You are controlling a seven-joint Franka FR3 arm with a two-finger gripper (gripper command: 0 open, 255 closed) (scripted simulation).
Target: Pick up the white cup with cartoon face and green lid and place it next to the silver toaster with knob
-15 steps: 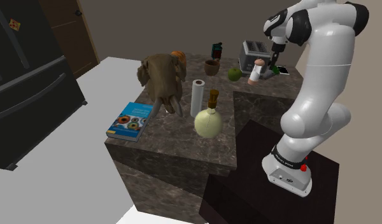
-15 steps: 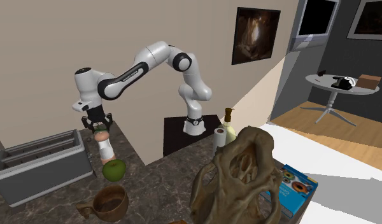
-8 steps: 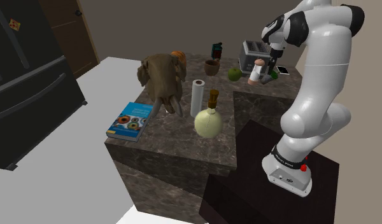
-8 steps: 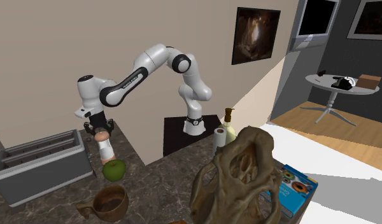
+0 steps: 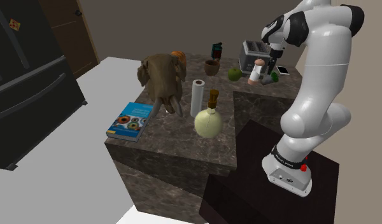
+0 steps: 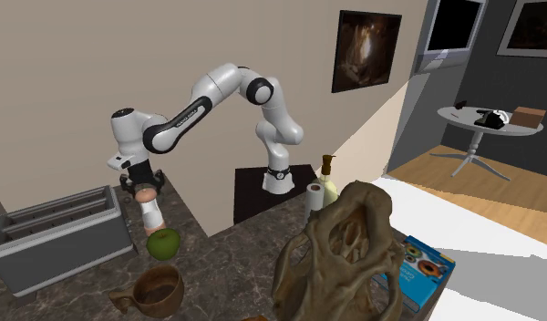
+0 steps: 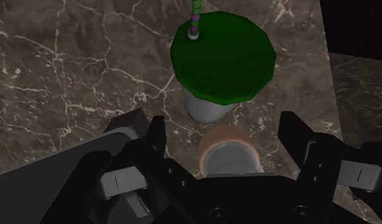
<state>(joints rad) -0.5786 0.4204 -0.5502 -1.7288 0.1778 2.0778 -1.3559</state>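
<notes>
The white cup with a green lid (image 7: 221, 60) and a straw stands upright on the dark marble counter (image 7: 75, 83), just past my fingertips. Its green lid (image 5: 274, 76) peeks out below my hand in the shoulder view. My black gripper (image 7: 225, 137) hovers over it, open, touching nothing. Between the spread fingers shows the pink cap of a white shaker (image 7: 228, 153), which stands by the cup (image 6: 149, 212). The silver toaster (image 5: 251, 52) sits close behind, and on the second exterior view's left (image 6: 62, 235). My gripper (image 6: 139, 176) hangs right above the shaker there.
A green apple (image 6: 163, 243) and a wooden mug (image 6: 158, 287) sit near the toaster. Further along the counter are a paper towel roll (image 5: 197, 97), a round yellow bottle (image 5: 208, 119), a brown skull-like sculpture (image 5: 163, 77) and a book (image 5: 131, 119). A black fridge (image 5: 30, 76) stands across the floor.
My hand sank a little toward the counter with the green-lidded cup, then the fingers spread apart and the cup now stands free.
</notes>
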